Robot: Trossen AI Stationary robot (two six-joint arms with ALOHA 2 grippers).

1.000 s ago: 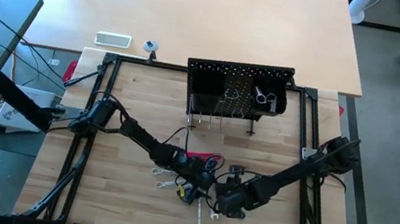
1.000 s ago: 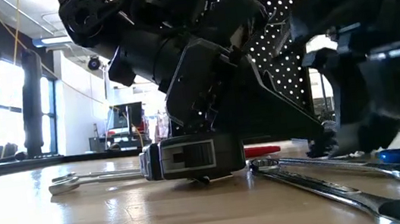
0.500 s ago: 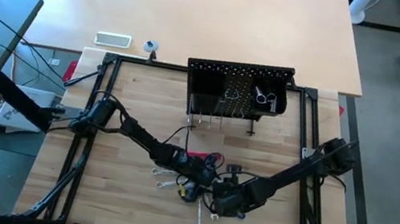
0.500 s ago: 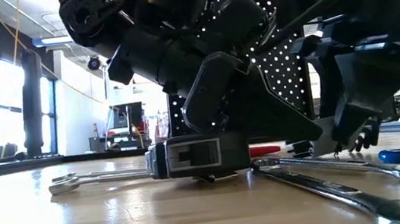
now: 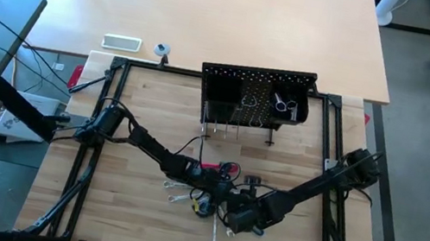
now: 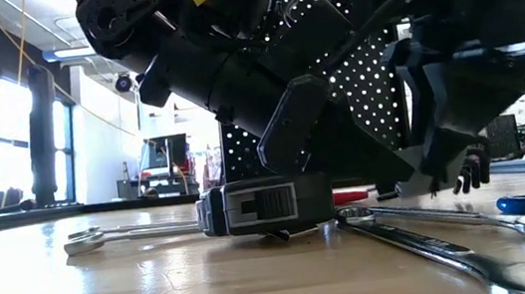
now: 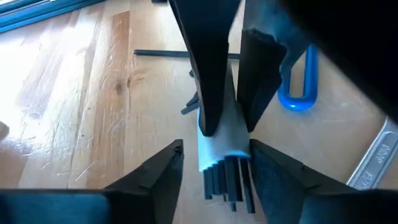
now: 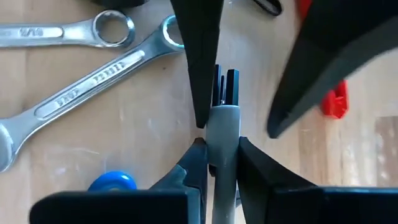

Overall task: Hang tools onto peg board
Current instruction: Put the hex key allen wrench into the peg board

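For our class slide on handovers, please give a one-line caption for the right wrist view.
Right hand shut on a grey holder of hex keys, above two silver wrenches on the wooden table.

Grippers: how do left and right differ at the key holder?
The right gripper is clamped on the grey key holder; the left gripper is open, fingers spread either side. Left faces the black keys; right comes from the opposite end. Both meet at that holder.
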